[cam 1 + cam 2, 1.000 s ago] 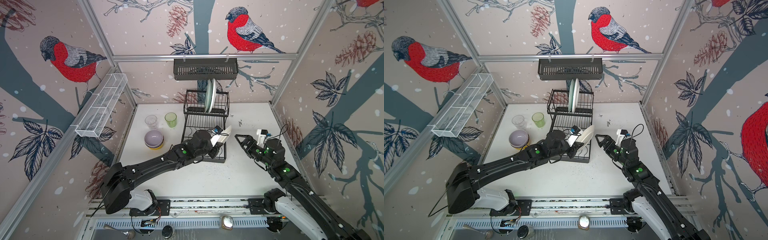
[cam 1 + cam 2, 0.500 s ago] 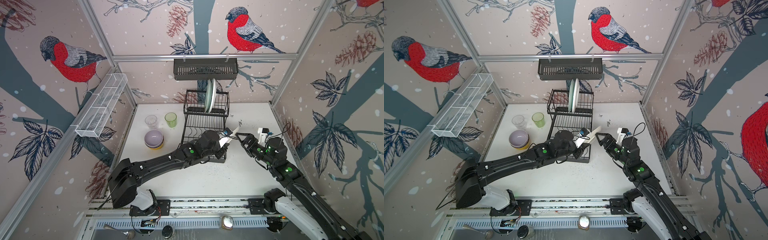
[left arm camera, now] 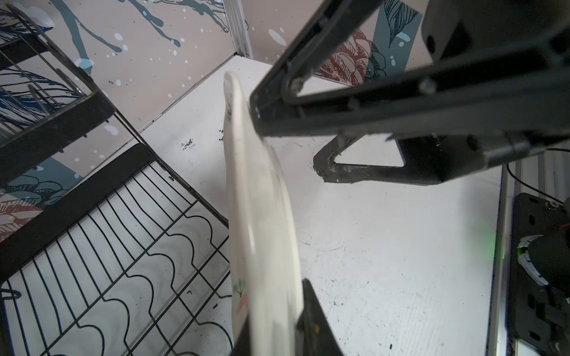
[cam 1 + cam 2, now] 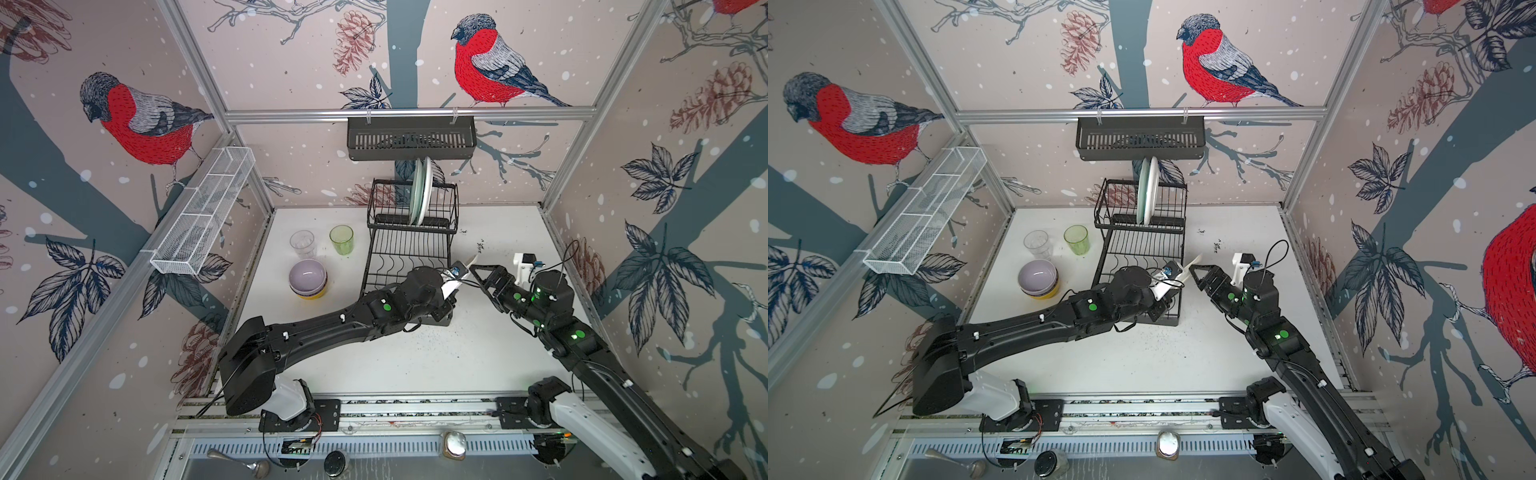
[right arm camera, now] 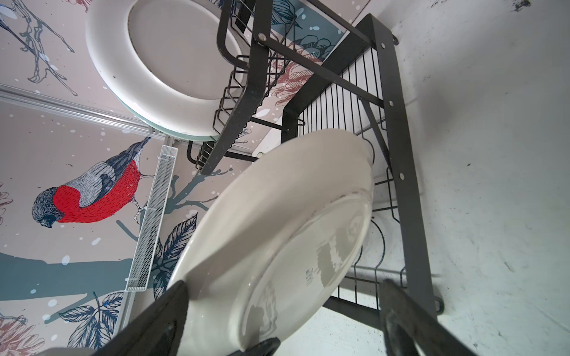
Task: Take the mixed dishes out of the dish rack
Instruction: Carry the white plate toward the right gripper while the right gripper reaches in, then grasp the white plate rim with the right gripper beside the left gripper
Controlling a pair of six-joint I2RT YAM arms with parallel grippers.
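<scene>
My left pincer (image 3: 277, 326) clamps the cream plate (image 5: 277, 215) on edge over the counter (image 4: 498, 353) beside the dish rack (image 4: 409, 257); my right pincer (image 5: 285, 308) straddles it unclosed, possibly brushing the rim, so early release would drop it

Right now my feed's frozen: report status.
Left gripper shut on cream floral plate. Right gripper open at its rim. Plate visible between them.

White mesh basket (image 4: 203, 216), black slotted basket (image 4: 411, 140)
</scene>
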